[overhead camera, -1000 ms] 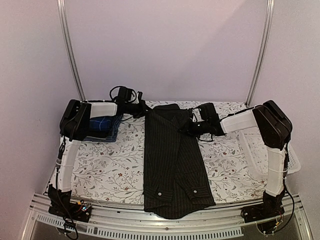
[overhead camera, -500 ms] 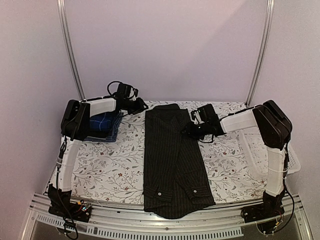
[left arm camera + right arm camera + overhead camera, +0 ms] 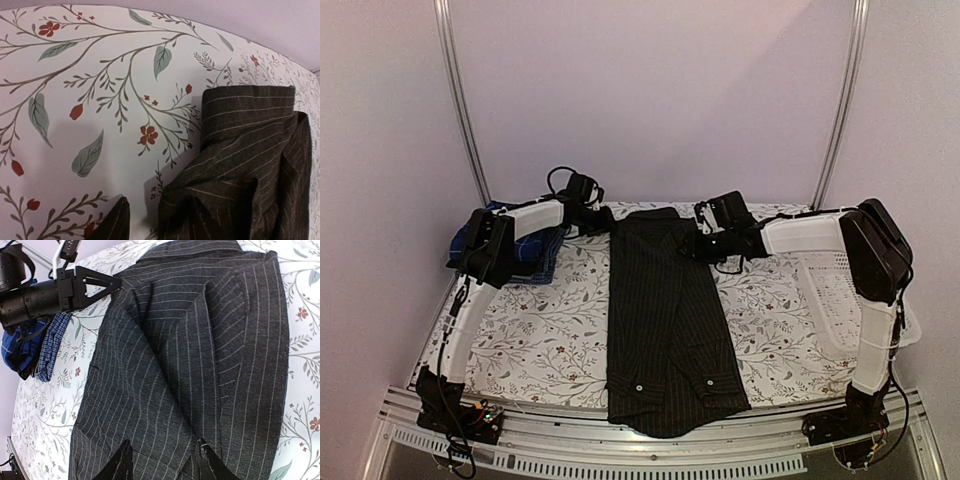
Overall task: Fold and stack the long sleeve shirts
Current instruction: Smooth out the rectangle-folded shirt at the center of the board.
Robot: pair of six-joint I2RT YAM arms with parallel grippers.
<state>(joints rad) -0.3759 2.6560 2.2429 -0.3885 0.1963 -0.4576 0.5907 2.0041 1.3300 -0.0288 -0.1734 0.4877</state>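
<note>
Top view: shirt (image 3: 665, 320) lies folded in a long strip down the table (image 3: 540, 330), my right fingers (image 3: 120, 465) apart and empty above it, left fingers (image 3: 115, 225) I can't tell; next I'd pinch its far corners and fold hemward.

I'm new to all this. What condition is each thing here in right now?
Pinstriped shirt: lying flat, folded into a long strip.
Plaid shirt: folded, at the far left.
White basket: upright, at the right edge.
Left gripper: open, holding nothing.
Right gripper: open, holding nothing.
</note>
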